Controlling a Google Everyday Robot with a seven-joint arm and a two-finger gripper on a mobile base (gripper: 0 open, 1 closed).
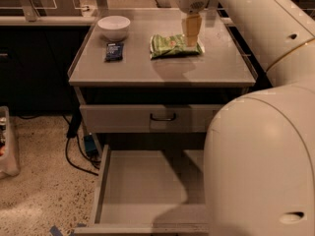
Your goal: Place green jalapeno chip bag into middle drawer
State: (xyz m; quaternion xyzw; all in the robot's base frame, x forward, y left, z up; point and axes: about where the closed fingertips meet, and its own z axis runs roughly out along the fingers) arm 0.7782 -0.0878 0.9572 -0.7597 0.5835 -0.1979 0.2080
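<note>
The green jalapeno chip bag [173, 46] lies flat on the grey cabinet top [147, 70], right of centre. My gripper [192, 37] hangs down from the wrist over the bag's right end, well above it. The middle drawer [142, 186] is pulled out at the bottom, a grey tray with a bare floor. My own arm [261, 151] hides its right part.
A white bowl [114, 27] and a small dark blue packet [114, 51] sit on the top's left side. A shut drawer front with a black handle [163, 117] is above the open tray. Cables [78, 151] and a clear bin [7, 141] lie on the floor at left.
</note>
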